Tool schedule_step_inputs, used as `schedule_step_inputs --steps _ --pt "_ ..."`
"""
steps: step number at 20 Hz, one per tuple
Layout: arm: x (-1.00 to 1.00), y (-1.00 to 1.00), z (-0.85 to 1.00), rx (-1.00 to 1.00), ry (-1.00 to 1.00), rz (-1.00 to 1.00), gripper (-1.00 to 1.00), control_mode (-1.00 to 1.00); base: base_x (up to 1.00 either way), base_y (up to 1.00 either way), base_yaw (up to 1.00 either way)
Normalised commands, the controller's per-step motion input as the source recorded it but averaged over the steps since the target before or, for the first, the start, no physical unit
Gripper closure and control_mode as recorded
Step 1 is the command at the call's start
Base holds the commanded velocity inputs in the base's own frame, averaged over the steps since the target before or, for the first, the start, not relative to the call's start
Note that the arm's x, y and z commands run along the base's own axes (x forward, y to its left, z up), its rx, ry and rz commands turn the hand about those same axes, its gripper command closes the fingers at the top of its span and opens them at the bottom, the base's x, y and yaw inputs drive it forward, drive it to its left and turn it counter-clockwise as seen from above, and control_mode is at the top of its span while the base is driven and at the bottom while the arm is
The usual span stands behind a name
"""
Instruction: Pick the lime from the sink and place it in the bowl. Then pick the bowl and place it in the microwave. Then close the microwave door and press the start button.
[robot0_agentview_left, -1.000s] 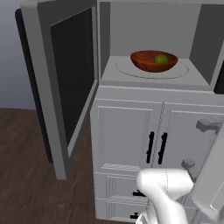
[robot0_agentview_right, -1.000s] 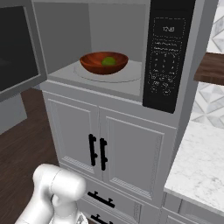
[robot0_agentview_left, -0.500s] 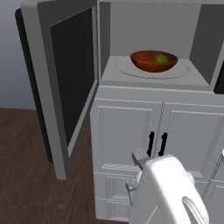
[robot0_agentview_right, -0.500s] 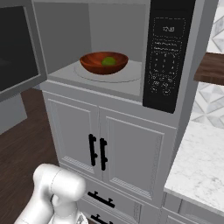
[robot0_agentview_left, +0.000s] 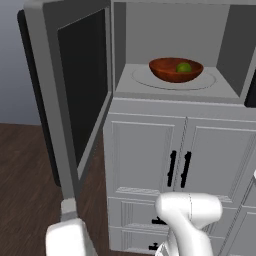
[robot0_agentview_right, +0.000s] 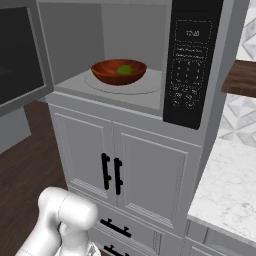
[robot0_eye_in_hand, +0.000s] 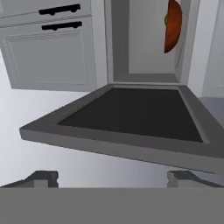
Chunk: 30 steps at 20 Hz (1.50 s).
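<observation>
We view the microwave from both base cameras with its cavity open, standing above white cabinet doors with black handles. The microwave door stands swung wide to the left, its dark window facing the cavity. The black keypad panel runs down the right edge of the cavity. On the white turntable at the middle of the cavity floor sits the bowl, upright and free of the robot. The lime rests inside the bowl, right of its centre.

What has changed over the last second is the arm alone. In the left base view, the white arm has swung leftward and lower, and a white part of the robot now rises at the lower left, below the door's free edge. The bowl, lime and door lie as before.

In the hand view, the tool faces the door's edge, with the door's window spread before it. Its dark fingertips stand far apart with nothing between them, so the tool is empty and wide open.

We judge the placing steps done. The arm appears to be lining up behind the door to push it shut. The start button remains for after.
</observation>
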Motion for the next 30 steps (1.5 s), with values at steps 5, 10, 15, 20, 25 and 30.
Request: schedule_step_inputs --steps 5,10,15,20,25,30 --pt "0.10 0.69 -0.30 0.00 -0.01 0.00 -1.00 -1.00 0.00 0.00 0.00" --pt "0.19 0.47 -0.24 0.02 -0.01 0.00 -1.00 -1.00 0.00 0.00 0.00" --pt "0.56 0.35 -0.50 0.05 -0.01 0.00 -1.00 -1.00 0.00 0.00 0.00" --pt "0.73 0.45 -0.77 0.08 -0.09 -0.02 -1.00 -1.00 0.00 0.00 0.00" --pt "0.96 0.12 -0.65 0.15 -0.12 -0.03 -1.00 -1.00 0.00 0.00 0.00" --pt "0.99 0.00 -0.67 0.17 -0.15 -0.04 -1.00 -1.00 0.00 0.00 0.00"
